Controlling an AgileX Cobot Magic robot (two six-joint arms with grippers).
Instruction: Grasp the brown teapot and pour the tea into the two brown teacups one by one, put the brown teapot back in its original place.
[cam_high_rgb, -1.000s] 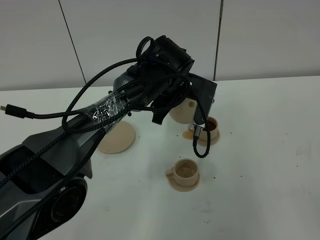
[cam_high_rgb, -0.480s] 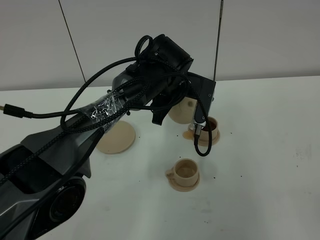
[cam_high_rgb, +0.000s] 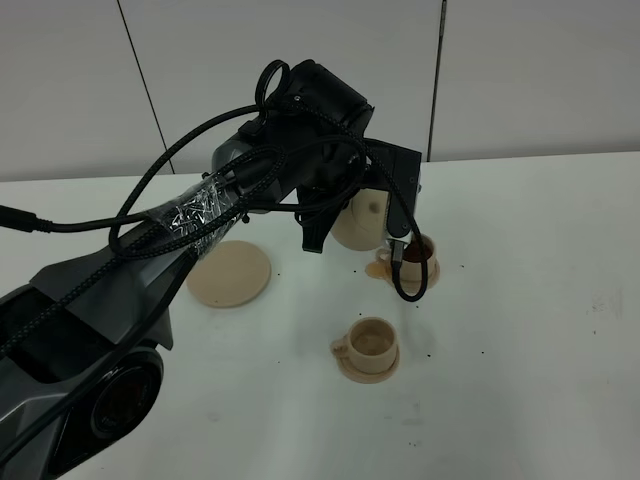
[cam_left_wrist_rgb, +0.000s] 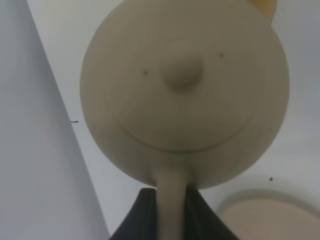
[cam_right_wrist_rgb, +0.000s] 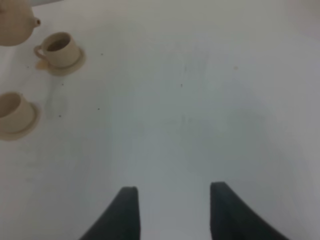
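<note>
- Left gripper (cam_left_wrist_rgb: 172, 202) is clamped tight on the loop handle of the brown teapot (cam_left_wrist_rgb: 185, 95), with a dark finger pressed to each side of it.
- Teapot is up off the table (cam_high_rgb: 540, 330), just right of centre in the high view, lid and knob facing the wrist camera (most of its body is hidden behind the black arm from above).
- Right beside it, a touch lower and to the right in the high view, is the far teacup (cam_high_rgb: 420, 258) on its small saucer, with dark tea showing inside.
- Near teacup (cam_high_rgb: 372, 343) stands on its own saucer lower in the frame, close to centre, handle to the left, inside looking pale.
- Large saucer (cam_high_rgb: 230, 273) lies flat left of centre, partly under the arm, well apart from both cups and with nothing on it.
- Right gripper (cam_right_wrist_rgb: 173, 189) hangs over bare white table with its jaws spread wide and nothing between them. Both cups and the teapot's spout sit off at the far edge of its view.
</note>
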